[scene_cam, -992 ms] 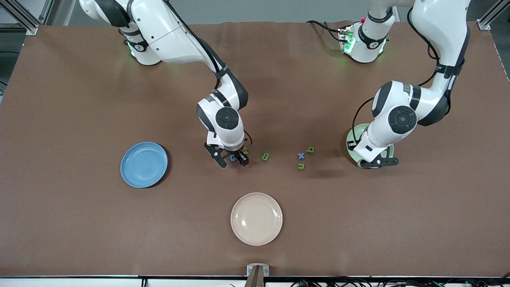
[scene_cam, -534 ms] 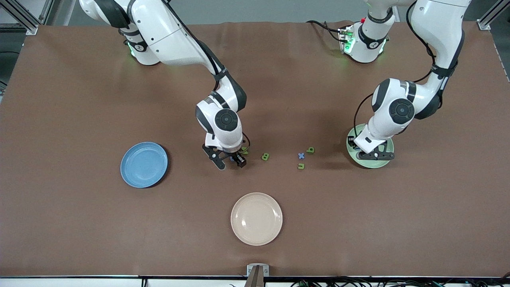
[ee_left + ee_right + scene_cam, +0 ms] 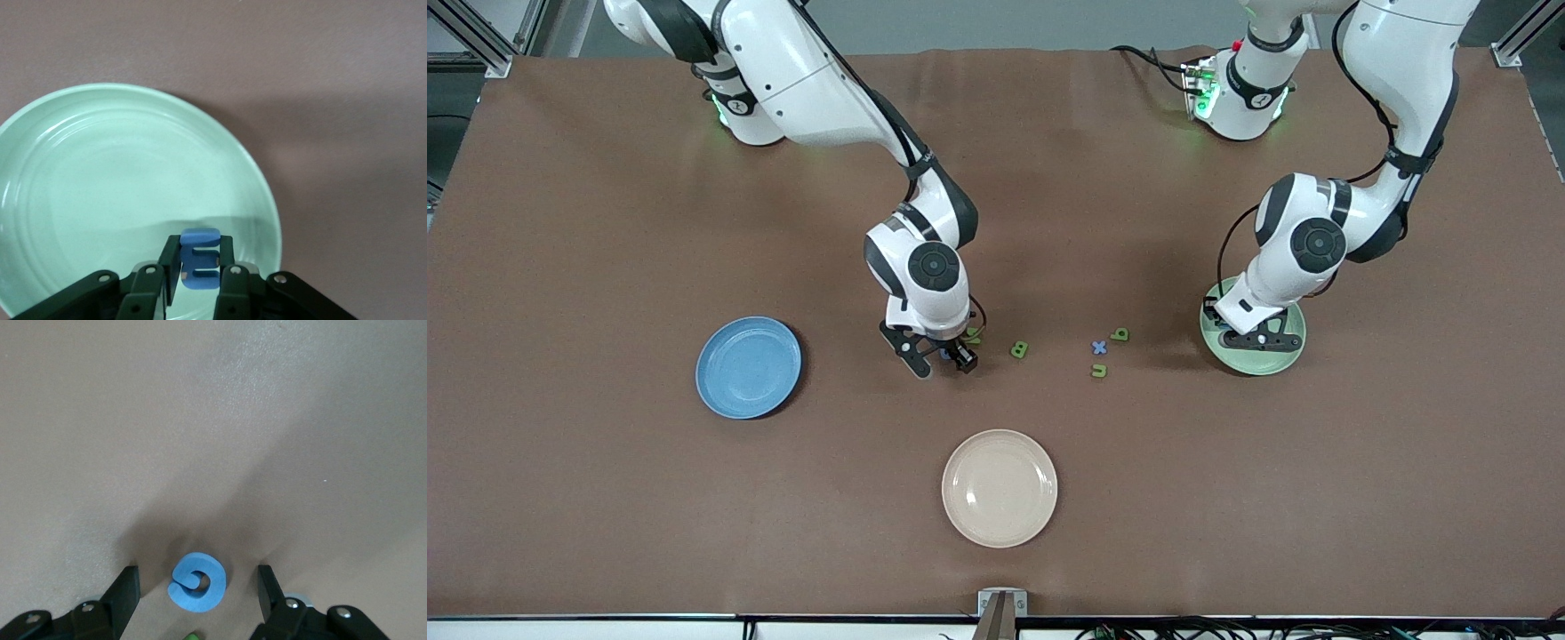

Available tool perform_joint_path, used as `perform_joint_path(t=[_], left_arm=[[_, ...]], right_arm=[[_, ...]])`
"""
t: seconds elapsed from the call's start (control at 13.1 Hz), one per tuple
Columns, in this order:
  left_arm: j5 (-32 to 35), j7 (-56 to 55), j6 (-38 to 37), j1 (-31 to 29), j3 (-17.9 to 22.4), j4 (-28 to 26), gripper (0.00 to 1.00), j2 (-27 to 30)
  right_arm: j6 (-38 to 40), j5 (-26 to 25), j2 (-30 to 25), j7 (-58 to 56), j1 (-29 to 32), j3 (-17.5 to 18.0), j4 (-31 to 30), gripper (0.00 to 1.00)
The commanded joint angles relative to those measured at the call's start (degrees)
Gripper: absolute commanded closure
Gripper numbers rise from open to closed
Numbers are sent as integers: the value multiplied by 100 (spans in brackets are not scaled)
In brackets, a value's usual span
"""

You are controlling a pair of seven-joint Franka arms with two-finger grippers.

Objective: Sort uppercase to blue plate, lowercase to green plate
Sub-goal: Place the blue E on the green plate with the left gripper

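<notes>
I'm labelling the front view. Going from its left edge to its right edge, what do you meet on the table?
blue plate → right claw → cream plate → green B → blue x → green plate, with the left claw over it.

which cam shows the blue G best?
Right wrist view: the blue G lies whole on the table between the open right gripper fingers. In the front view the gripper hides nearly all of it. The left wrist view does not show it.
</notes>
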State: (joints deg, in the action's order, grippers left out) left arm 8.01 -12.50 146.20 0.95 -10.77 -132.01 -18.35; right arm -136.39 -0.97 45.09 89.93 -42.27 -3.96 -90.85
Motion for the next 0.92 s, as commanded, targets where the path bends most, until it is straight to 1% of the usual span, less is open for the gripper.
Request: perform_joint_path(t=[0.0, 0.08, 0.15, 0.23, 0.31, 0.38, 0.46, 0.53, 0.69, 0.76, 0.84], left_arm=[[140, 64, 119, -78, -39, -115, 80, 7], [140, 64, 119, -78, -39, -115, 80, -2], [140, 55, 119, -78, -39, -115, 75, -2], [140, 64, 111, -78, -39, -115, 52, 7], [140, 64, 111, -78, -39, -106, 20, 25], [140, 64, 84, -69, -48, -80, 5, 60], [140, 55, 76, -69, -56, -19, 1, 86], [148, -15, 49, -60, -74, 95, 1, 95], [122, -76, -99, -51, -240, 306, 1, 78], [96, -225, -222, -43, -337, 438, 1, 77], [87, -400, -337, -16, -425, 569, 1, 51]], right_arm=[[-2, -61, 79, 139, -62, 9, 32, 30], [-2, -69, 79, 130, -44, 9, 32, 35], [-2, -61, 79, 130, -27, 9, 32, 43], [-2, -61, 70, 130, -9, 9, 32, 58], [7, -61, 70, 130, 0, 9, 41, 77], [33, -52, 61, 138, 8, 9, 41, 97], [60, -43, 52, 139, 26, 9, 41, 100], [77, -35, 35, 139, 52, 9, 41, 100], [130, -43, -44, 25, 157, 0, 50, 100], [374, -52, -140, -141, 297, 0, 41, 100], [829, -52, -376, -508, 455, 0, 50, 100]])
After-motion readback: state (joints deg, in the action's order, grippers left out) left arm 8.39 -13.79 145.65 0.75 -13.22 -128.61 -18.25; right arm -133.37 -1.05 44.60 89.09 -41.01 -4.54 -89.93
